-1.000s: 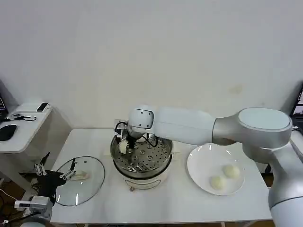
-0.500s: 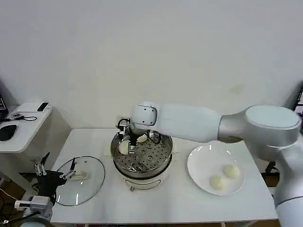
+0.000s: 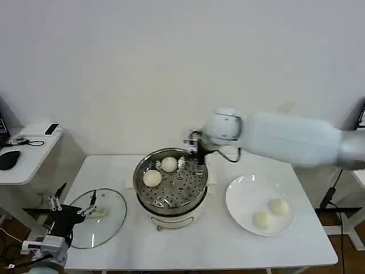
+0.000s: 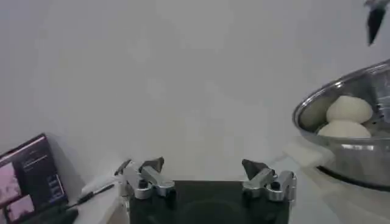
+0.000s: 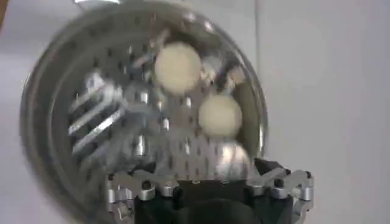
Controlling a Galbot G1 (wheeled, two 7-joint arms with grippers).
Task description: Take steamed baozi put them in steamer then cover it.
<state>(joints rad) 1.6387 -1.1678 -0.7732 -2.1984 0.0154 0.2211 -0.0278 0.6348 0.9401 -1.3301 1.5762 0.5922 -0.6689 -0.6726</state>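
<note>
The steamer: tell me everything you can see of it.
The steamer is a round pot of shiny steel on a white base, standing upright near the middle of the white table. Its lid is off. Inside lies a perforated metal tray, and two cream-white buns rest on its far left part, close together. The glass lid lies flat on the table to its left, a white plate to its right. The right gripper is above its far right rim, empty, not touching it.
</note>
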